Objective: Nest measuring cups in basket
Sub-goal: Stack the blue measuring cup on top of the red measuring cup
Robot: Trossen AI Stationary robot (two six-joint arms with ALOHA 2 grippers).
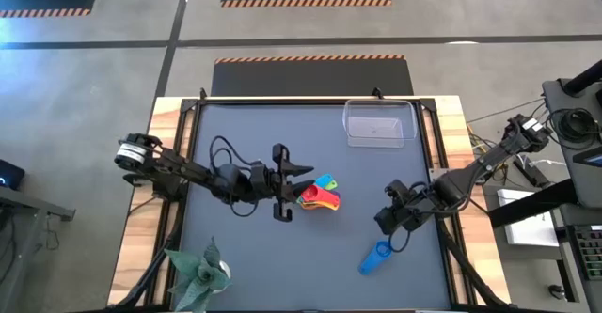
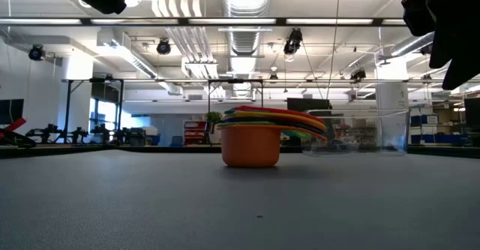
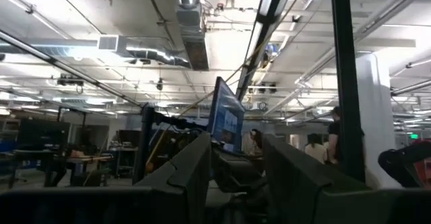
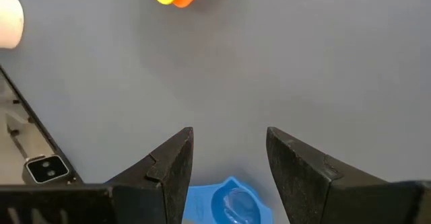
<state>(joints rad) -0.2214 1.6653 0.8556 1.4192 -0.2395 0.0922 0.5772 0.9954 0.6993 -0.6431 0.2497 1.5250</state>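
Right pincer (image 4: 227, 158) fingers apart above small blue plastic measuring cup (image 1: 374, 257), left pincer (image 1: 293, 183) part open and raised well higher than nested multicoloured plastic cup stack (image 1: 320, 195), clear rectangular plastic basket (image 1: 379, 125) well apart on dark tabletop (image 1: 245, 257).

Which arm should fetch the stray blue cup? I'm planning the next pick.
The right arm. Its open right gripper hovers directly over the blue measuring cup, which lies alone near the table's front right. The left gripper is raised well higher than the nested cup stack, mid-table.

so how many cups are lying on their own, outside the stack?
1: the blue cup lies alone on the mat below the open right gripper. The rest sit stacked mid-table well below the raised left gripper; stack count unclear.
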